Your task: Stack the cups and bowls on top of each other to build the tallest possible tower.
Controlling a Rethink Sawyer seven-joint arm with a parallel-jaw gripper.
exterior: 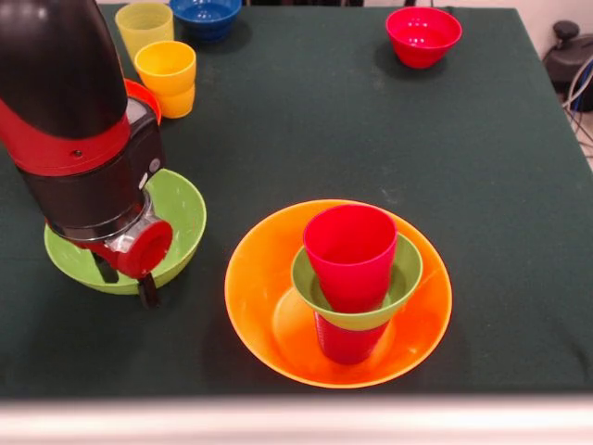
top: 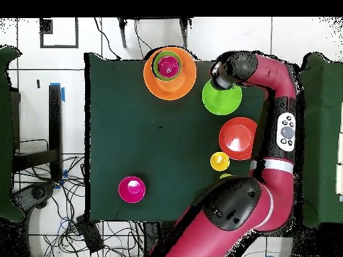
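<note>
Tower (exterior: 350,269) near the counter's (exterior: 482,167) front edge, end effector (exterior: 125,278) over the large green bowl's (exterior: 181,209) near rim, grip state unclear, small red-pink bowl (exterior: 422,35) far back, open cloth between

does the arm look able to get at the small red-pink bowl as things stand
Probably yes. The small red-pink bowl sits alone on open cloth with nothing stacked in it or crowding it. The tool is over the large green bowl, so the arm would have to cross the table.
</note>
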